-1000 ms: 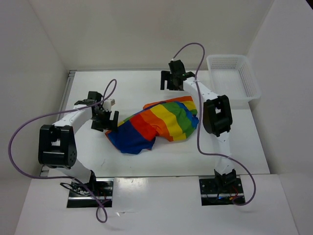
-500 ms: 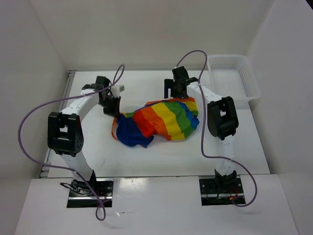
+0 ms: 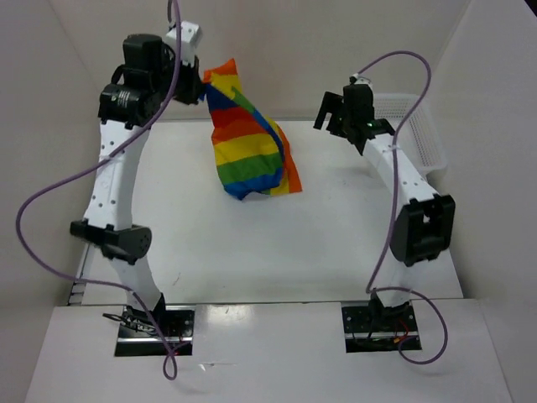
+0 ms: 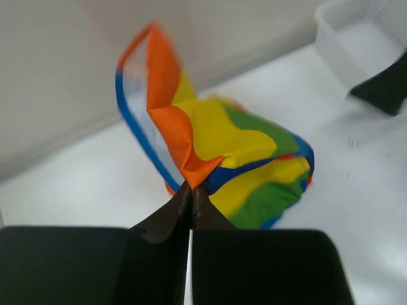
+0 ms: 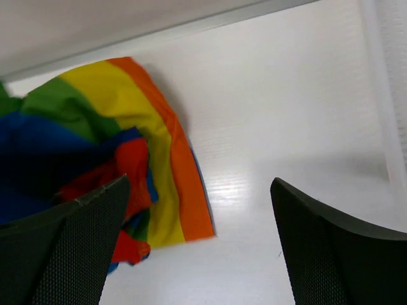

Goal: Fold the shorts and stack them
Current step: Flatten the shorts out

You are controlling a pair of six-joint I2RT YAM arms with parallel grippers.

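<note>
The top view looks down from above and behind the arm bases (image 3: pixel 155 323) at its bottom edge, taking in the whole table (image 3: pixel 336 243) from afar. The left wrist view looks close along the left gripper (image 4: pixel 191 190), bottom centre, toward the shorts (image 4: pixel 235 136) and the basket (image 4: pixel 356 32) at upper right. The right wrist view faces steeply down past the right gripper (image 5: pixel 199 184), with the shorts in its left half. All three views share the shorts.

White mesh basket (image 3: pixel 419 126) standing at the far right corner of the white surface (image 3: pixel 336 243), close beside the right-hand wall (image 3: pixel 495 101), with plain pale walls enclosing the surface at left, rear and right.
</note>
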